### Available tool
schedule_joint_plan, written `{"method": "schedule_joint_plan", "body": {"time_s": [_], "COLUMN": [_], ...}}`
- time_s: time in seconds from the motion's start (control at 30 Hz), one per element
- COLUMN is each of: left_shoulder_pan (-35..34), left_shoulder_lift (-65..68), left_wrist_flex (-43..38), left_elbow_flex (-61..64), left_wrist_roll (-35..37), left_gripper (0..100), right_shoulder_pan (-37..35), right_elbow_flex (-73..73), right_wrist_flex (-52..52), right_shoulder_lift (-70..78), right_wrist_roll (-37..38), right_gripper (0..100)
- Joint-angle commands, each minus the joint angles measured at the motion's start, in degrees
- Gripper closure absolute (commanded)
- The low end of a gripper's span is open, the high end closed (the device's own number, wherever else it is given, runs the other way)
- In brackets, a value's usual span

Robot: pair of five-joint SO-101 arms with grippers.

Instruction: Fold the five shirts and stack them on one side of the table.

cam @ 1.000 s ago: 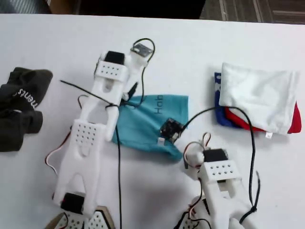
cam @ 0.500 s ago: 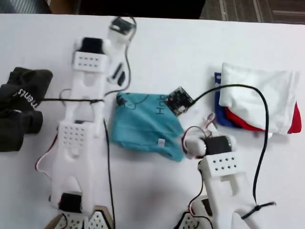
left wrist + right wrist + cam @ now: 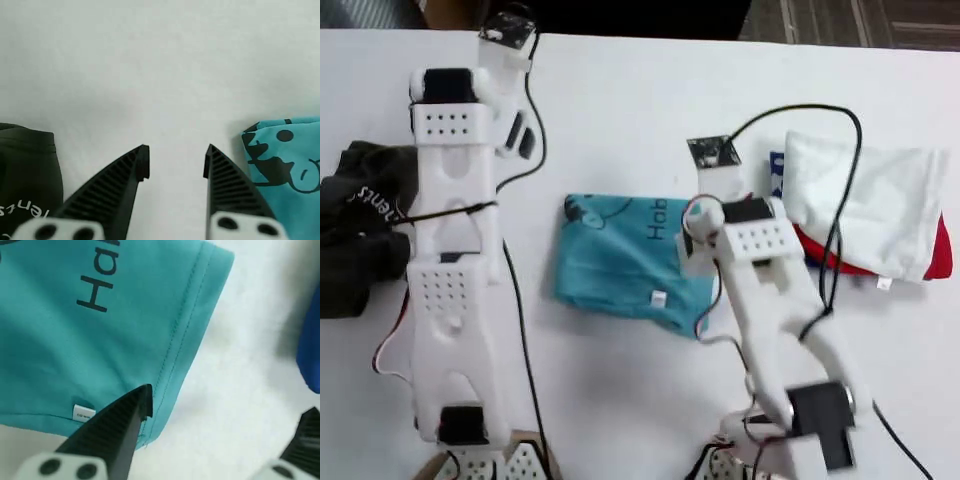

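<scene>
High view of the white table (image 3: 620, 100): a folded teal shirt (image 3: 620, 260) lies at centre, between a crumpled black shirt (image 3: 360, 230) at the left edge and a stack of folded shirts (image 3: 865, 200), white over red and blue, at the right. Seen from its wrist camera, the left gripper (image 3: 175, 162) is released, jaws parted above bare table between black and teal cloth. The right gripper (image 3: 227, 407) is likewise spread wide, with one finger at the teal shirt's hemmed edge.

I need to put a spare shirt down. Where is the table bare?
Bare: the far strip beyond the teal shirt, and the near edge between the left arm and right arm. Crowded: between teal shirt and shirt stack, under the right arm.
</scene>
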Motion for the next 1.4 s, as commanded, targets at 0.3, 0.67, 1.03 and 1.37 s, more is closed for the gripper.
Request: {"method": "schedule_joint_plan", "body": {"time_s": [0.3,0.67,1.03,1.37], "left_shoulder_pan": [-0.18,-0.18,-0.18,-0.53], "left_shoulder_lift": [-4.66,-4.57,-4.48,-4.57], "left_wrist_flex": [1.05,1.05,1.05,1.14], "left_elbow_flex": [-2.24,-2.24,-2.24,-2.24], "left_wrist_roll": [0.26,0.26,0.26,0.18], "left_gripper": [80,80,80,80], "right_shoulder_pan": [-1.36,-1.71,-6.29,-4.09], "right_elbow_flex": [-15.91,-28.57,-25.58,-25.58], "right_wrist_flex": [10.33,17.1,12.62,12.26], "right_shoulder_lift": [19.82,19.65,20.09,32.22], "right_wrist_roll": [-8.79,-8.35,-9.14,-13.98], "right_gripper": [56.0,56.2,56.2,56.2]}}
